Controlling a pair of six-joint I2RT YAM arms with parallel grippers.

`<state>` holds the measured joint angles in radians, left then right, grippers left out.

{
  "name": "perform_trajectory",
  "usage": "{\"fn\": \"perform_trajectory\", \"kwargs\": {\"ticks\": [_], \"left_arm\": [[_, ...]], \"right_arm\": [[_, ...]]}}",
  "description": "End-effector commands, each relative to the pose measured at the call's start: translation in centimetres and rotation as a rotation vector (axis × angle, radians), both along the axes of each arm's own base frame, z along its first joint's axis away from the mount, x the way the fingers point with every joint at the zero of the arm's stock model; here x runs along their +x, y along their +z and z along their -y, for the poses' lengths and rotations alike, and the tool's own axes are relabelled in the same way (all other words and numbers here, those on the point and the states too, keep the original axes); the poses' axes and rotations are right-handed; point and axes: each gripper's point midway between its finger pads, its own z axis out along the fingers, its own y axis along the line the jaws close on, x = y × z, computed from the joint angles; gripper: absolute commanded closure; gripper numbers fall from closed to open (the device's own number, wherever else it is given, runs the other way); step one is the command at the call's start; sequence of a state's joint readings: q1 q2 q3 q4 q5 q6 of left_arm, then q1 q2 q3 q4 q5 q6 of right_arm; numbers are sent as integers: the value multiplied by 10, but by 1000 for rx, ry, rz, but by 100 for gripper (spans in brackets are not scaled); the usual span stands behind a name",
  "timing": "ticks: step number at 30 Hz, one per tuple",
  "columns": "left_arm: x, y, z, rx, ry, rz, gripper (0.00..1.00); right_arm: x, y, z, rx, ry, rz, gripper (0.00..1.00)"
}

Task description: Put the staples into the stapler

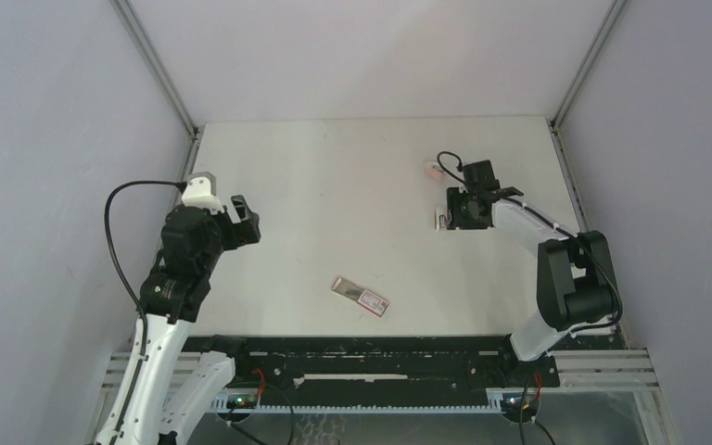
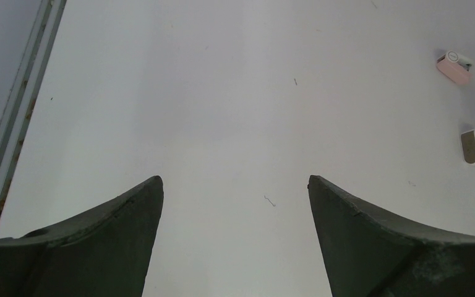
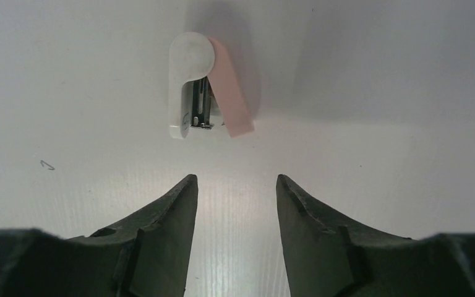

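— Top external view, nearest me first: the pack of staples (image 1: pixel 360 296) lies flat on the table (image 1: pixel 334 167) near the front edge, between my two arms, with nothing touching it.
— And the grippers?
— My left gripper (image 2: pixel 235 179) is spread wide over bare table. My right gripper (image 3: pixel 236 179) is half-spread and empty, and the stapler (image 3: pixel 188 80) lies hinged open just beyond its tips.
— Which step, then?
— Readying the stapler, I'd say. Next I need a grip on the stapler.

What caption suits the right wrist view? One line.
Right gripper open, empty, short of the hinged-open pink-and-white stapler.
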<state>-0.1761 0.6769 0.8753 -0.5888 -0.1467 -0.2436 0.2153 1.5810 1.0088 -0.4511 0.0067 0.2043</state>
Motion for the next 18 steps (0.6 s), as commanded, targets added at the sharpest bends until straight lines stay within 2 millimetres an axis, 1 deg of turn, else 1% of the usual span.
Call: {"fn": "perform_trajectory", "kwargs": {"ticks": [1,8,11,18], "left_arm": [[2,7,-1,-3,1,51,10],[4,2,2,-9,-10,32,10],[4,1,2,-7,-10,29,10],[4,1,0,-2,-3,26,10]], "right_arm": [[11,1,5,-10,42,-4,51],[15,-18,9,-52,64,-54,52],[21,-20,9,-65,77,-54,53],[36,-23,-1,-78,148,-38,53]]}}
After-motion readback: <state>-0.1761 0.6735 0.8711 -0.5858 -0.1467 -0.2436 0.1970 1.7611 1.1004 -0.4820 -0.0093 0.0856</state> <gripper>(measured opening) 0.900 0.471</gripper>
